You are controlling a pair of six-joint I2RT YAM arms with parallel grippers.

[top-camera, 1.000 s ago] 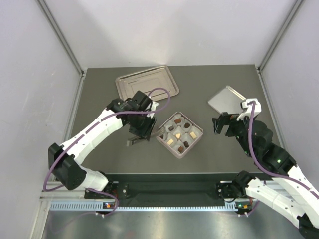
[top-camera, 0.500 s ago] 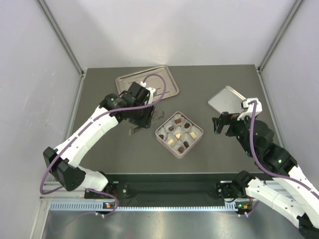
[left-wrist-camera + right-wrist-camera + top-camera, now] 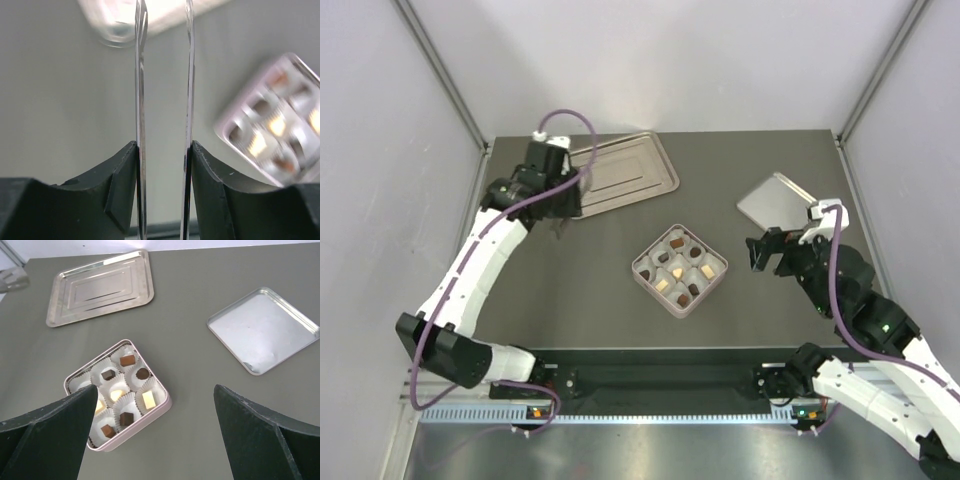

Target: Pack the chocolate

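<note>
Dull grey table (image 3: 570, 300) fills the scene between pale walls. Near its middle sits a pink box (image 3: 656, 295) turned corner-on, with 9 paper cups inside. The chocolate (image 3: 677, 270) lies in those cups, dark brown and cream pieces, at least 7 countable from the right wrist view. A silver rectangular tray (image 3: 625, 175) lies at the far left, and a square silver pan (image 3: 775, 200) lies at the far right.

The left gripper (image 3: 560, 222) hangs over the table beside the tray's near-left corner, well apart from the box. Its 2 thin fingers (image 3: 140, 75) stand parallel with a narrow gap and nothing between them.

The right gripper (image 3: 767, 255) hovers just right of the box, below the square pan. It is spread wide and holds nothing.
</note>
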